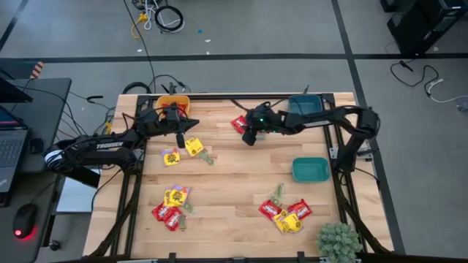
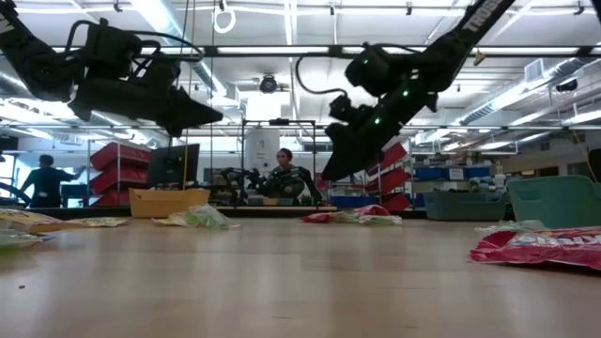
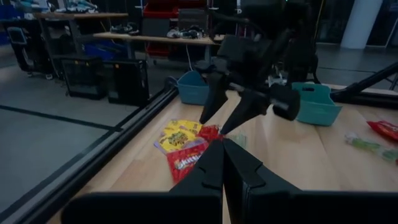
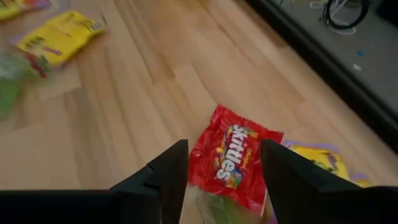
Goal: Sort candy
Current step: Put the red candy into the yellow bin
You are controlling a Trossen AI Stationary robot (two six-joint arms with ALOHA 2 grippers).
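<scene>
The right tool [image 4: 219, 168], open and empty, hangs over a red "Skittles" packet [image 4: 231, 155] near the surface's [image 1: 241, 183] far edge, while the left tool [image 1: 179, 139] is shut and empty.

The high camera looked straight down on the table [image 1: 241, 183]. The low camera faced level across it. Both wrist cameras viewed the same red packet [image 4: 233, 158], only the right one from close.
</scene>
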